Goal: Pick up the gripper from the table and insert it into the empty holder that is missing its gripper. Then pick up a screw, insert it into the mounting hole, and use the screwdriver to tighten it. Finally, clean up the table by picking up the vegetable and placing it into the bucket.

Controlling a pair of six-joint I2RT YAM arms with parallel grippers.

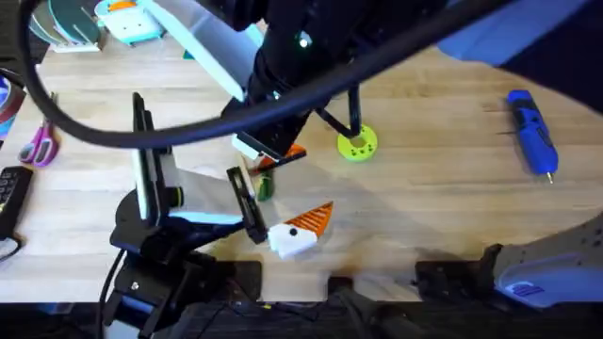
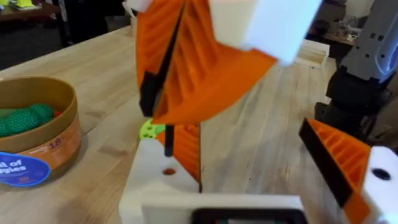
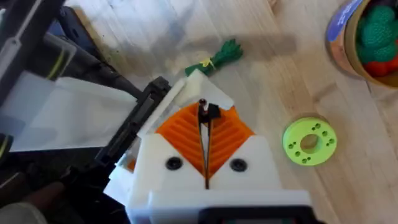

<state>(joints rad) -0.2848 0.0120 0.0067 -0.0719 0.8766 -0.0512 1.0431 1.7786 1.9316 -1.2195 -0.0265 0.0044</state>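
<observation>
My right gripper has its orange ribbed pads shut on a thin black screw. It hangs right above my left gripper, whose white fingers with orange pads stand open with nothing between them. The screw points down at a small hole in the white top of the nearer finger. I cannot tell a loose holder or loose orange gripper apart from those fingers. The green vegetable lies on the table beside them. The bucket holds knitted toys. The blue screwdriver lies at the far right.
A lime green disc with holes lies just right of the grippers. Pink-handled scissors and a black remote lie at the left edge. The right arm crosses the middle, and bare wood stretches between the disc and the screwdriver.
</observation>
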